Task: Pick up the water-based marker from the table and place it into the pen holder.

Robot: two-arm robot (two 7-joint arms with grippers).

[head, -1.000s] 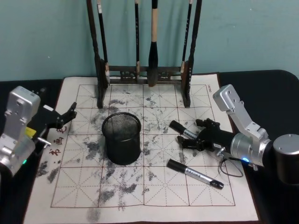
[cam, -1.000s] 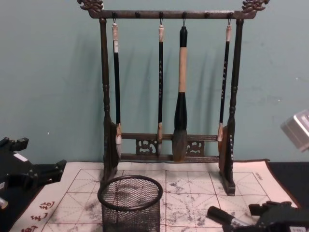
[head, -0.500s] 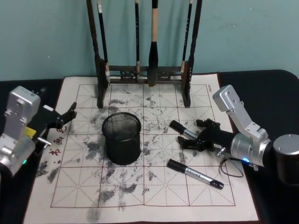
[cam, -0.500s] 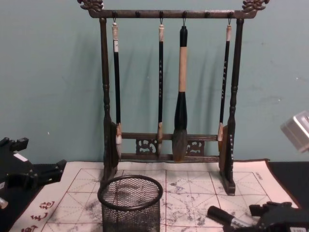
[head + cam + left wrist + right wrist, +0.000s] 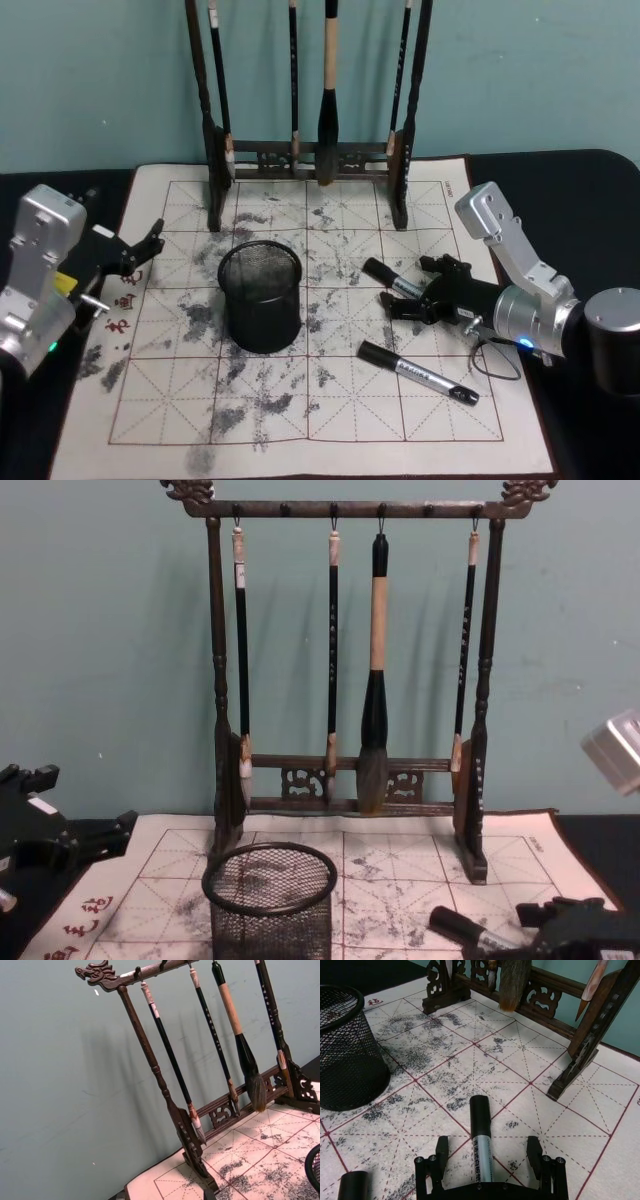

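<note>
Teal wall backs a dark table (image 5: 560, 170) spread with a cream calligraphy mat (image 5: 330, 420), red-gridded and blotched with grey ink. A black wire-mesh pen holder (image 5: 262, 315) stands upright on the mat's left-centre, in front of a dark wooden brush rack (image 5: 310, 155).

The right gripper (image 5: 415, 285) lies low over the mat to the right of the pen holder, its jaws spread wide and clasping nothing. One water-based marker (image 5: 392, 278) lies flat on the mat between them, with its black cap reaching past the fingertips. The left gripper (image 5: 140, 252) is parked at the mat's left edge, well apart from both; I cannot tell how its jaws stand.

From the head, a second marker (image 5: 417, 372) shows whole, lying flat nearer the robot, just beside the right gripper and apart from the first marker.

The right wrist view gives the close detail. The two fingers (image 5: 441, 1150) flank the marker's (image 5: 481, 1135) grey labelled barrel with a clear gap of mat on each side, touching neither side. The pen holder (image 5: 345, 1060) sits off to one side there.

The chest view adds the rack's (image 5: 350, 780) full height, with four brushes hanging from its top bar behind the pen holder (image 5: 270, 910).
</note>
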